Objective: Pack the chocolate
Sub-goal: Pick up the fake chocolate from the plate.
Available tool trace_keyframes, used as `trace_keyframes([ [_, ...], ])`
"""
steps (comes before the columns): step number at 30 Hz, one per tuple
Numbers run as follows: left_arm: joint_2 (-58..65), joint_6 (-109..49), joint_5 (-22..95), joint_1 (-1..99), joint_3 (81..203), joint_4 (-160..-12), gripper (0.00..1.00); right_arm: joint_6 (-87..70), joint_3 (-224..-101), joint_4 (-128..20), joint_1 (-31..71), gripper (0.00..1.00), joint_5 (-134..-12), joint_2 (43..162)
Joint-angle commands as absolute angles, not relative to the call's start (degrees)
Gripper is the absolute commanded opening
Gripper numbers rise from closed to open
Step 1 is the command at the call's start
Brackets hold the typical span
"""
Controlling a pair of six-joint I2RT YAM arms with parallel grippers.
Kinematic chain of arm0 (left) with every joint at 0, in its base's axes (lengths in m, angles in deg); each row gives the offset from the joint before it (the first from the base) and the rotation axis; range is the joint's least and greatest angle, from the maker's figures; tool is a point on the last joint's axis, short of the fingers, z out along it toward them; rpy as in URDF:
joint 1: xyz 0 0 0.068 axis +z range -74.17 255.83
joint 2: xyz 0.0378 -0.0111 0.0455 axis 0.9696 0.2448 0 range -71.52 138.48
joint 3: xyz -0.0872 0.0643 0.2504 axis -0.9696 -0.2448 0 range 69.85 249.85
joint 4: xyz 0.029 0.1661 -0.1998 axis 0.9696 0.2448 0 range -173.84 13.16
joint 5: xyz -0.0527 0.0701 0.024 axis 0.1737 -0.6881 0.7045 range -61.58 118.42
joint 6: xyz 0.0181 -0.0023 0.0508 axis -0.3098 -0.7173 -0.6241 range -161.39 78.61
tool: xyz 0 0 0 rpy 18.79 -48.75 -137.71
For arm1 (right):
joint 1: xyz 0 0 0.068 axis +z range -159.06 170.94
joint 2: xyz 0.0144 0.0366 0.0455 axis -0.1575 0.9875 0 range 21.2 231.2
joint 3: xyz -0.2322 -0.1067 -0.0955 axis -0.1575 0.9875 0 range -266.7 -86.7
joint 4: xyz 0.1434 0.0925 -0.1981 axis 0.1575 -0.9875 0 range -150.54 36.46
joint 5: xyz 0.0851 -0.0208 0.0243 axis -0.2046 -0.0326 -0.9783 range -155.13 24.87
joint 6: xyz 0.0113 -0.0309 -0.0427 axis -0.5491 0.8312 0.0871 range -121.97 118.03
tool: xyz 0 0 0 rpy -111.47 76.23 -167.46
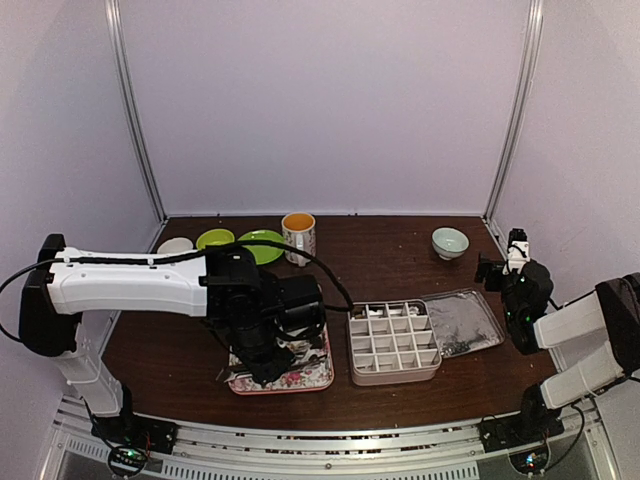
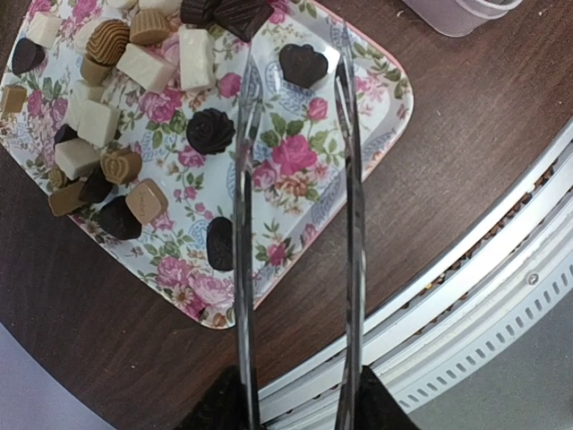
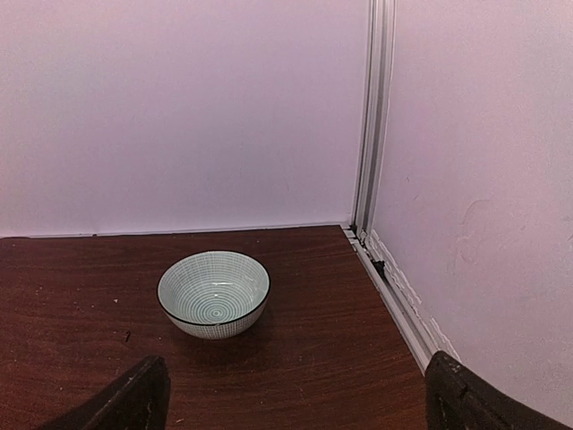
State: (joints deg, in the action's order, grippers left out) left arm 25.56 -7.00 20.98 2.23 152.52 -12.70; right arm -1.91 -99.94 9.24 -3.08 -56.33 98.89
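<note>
Steel tongs [image 2: 242,224], pinched at their handle end by the left end effector [image 2: 295,408], reach over the floral tray [image 2: 295,161]. The two blades stand apart, and a dark shell-shaped piece [image 2: 303,64] lies on the tray between their tips, seemingly touched by neither. The rest of the chocolate [image 2: 98,125], in dark, tan and white pieces, is heaped toward the tray's other side, with a few dark strays nearer the blades. The compartment box [image 1: 394,341] sits on the desk [image 1: 400,250] just beside the tray, on the side toward the right arm, with its lid [image 1: 463,322] beyond it. The right end effector [image 3: 295,403], fingers spread wide and holding nothing, hangs well away from the tray, facing a small patterned bowl [image 3: 214,293].

The step in hand appears to be closing on the shell piece. To do it well, lower the tips until they straddle the piece's widest part close to the tray surface, and keep it centred between the blades. Then squeeze slowly, since a glossy, rounded chocolate is likely to squirt sideways under a hurried or off-centre pinch. Lift straight up before travelling toward the box, so that neighbouring pieces are not swept off the tray.
</note>
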Motion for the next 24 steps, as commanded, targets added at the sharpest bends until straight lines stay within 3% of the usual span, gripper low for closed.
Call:
trace_keyframes([
  [1,23.6,-7.4,22.0,2.0,152.6,-14.0,0.4,-2.0,-100.6,9.4,-3.5,1.0,-55.9,99.0],
  [15,28.5,-7.5,21.3,1.6,155.1,-12.2,0.4,-2.0,-100.7,9.4,-3.5,1.0,-55.9,99.0],
  [24,28.1,-7.0,18.7,1.6,156.9,-9.8,0.28,-2.0,-100.7,9.4,-3.5,1.0,-55.9,99.0],
])
